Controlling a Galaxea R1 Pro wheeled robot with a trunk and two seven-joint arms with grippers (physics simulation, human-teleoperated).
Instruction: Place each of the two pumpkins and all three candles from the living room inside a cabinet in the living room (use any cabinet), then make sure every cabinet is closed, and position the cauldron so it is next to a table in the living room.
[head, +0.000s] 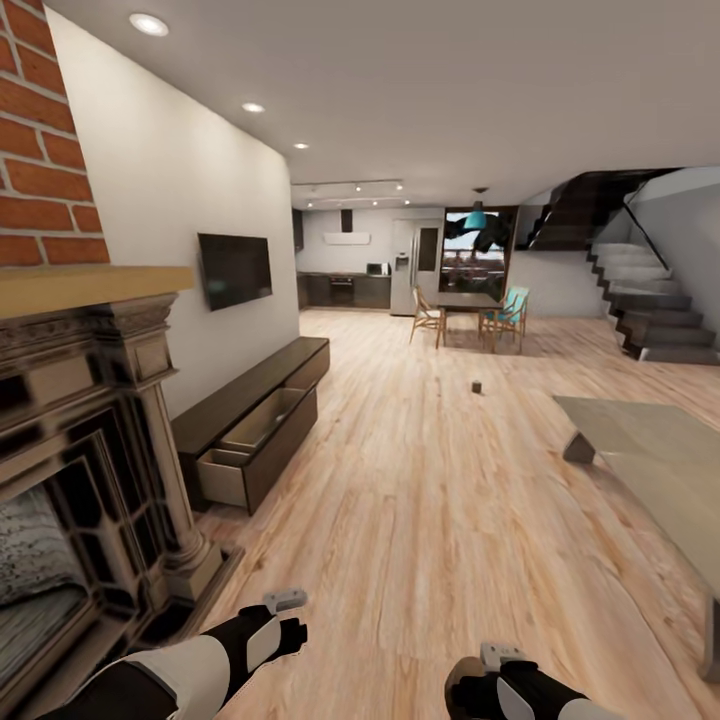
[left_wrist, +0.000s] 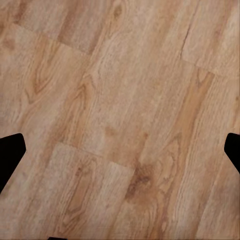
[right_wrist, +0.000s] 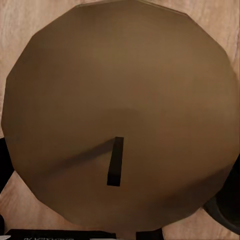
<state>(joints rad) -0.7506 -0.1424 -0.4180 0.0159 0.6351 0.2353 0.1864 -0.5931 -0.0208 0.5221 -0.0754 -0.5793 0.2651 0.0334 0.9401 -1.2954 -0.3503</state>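
Note:
A candle (right_wrist: 120, 115) with a pale brown top and a short dark wick sits close up in the right wrist view, between the dark fingers (right_wrist: 4, 165) of my right gripper (head: 468, 685), which is shut on it. Another small dark candle (head: 477, 386) stands on the floor far ahead. The long low dark-brown cabinet (head: 290, 365) runs along the left wall with two drawers (head: 245, 470) pulled out, showing pale insides. My left gripper (left_wrist: 120, 155) is open over bare wood floor. The grey-topped table (head: 650, 440) is at the right. The pumpkins and cauldron are out of view.
A dark stone fireplace (head: 90, 470) with a brick chimney stands close on my left. A TV (head: 235, 270) hangs above the cabinet. Far ahead are a dining table with chairs (head: 468, 312), the kitchen and a staircase (head: 650, 300). Wood floor stretches between cabinet and table.

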